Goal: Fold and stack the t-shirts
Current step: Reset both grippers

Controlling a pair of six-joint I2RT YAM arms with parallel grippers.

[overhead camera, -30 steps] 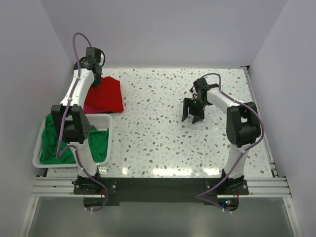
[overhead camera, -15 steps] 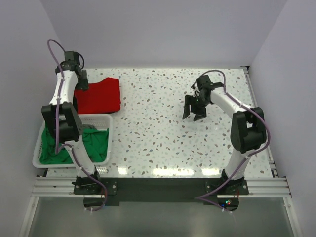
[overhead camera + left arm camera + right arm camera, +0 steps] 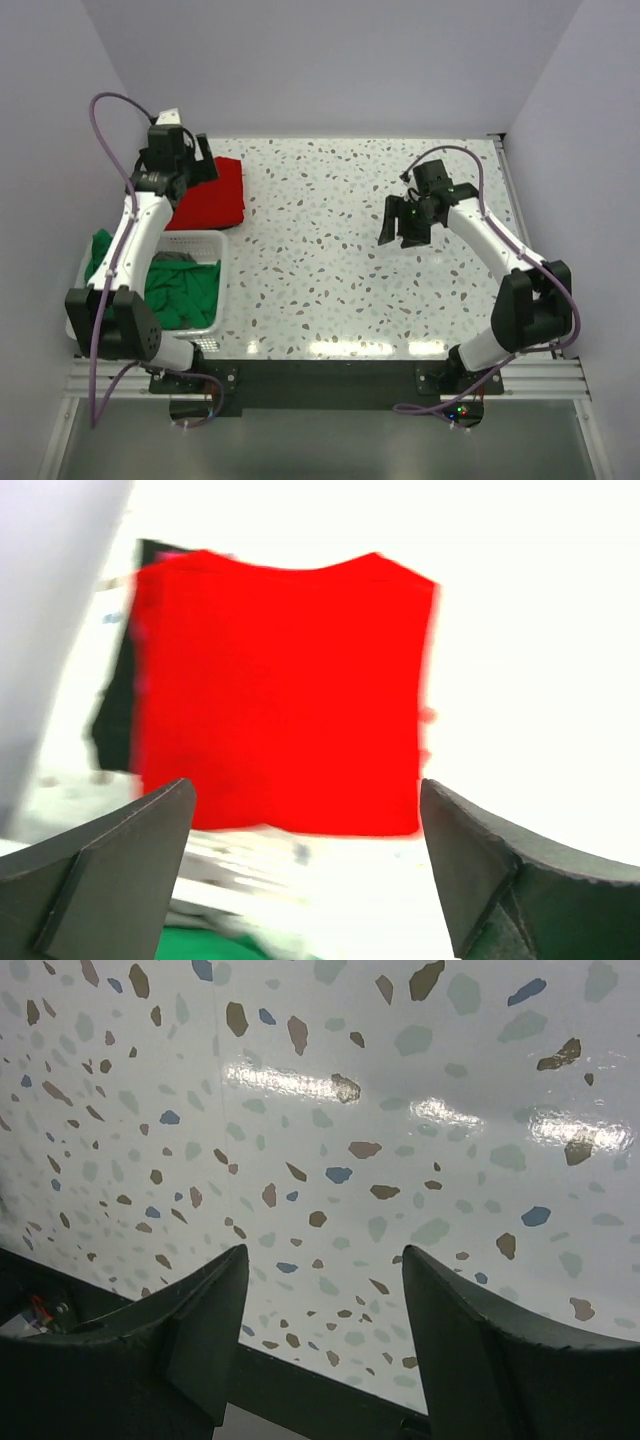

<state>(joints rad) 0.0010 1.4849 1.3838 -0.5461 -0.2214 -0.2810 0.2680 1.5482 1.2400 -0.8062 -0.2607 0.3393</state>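
Left pincer (image 3: 203, 165) has sprung apart, releasing the folded red t-shirt (image 3: 215, 195) onto the counter (image 3: 320, 250); green t-shirt (image 3: 185, 295) likely next.

1 red t-shirt (image 3: 218, 195), 1 green t-shirt (image 3: 185, 295), 1 white basket (image 3: 222, 280), 2 arms: left arm (image 3: 135, 235), right arm (image 3: 490, 232).

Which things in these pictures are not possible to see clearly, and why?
- Top view: the left arm covers part of the green t-shirt and the basket.
- Left wrist view: blur smears the red t-shirt; its folds are unreadable.
- Both views: anything under the red t-shirt is hidden by it.
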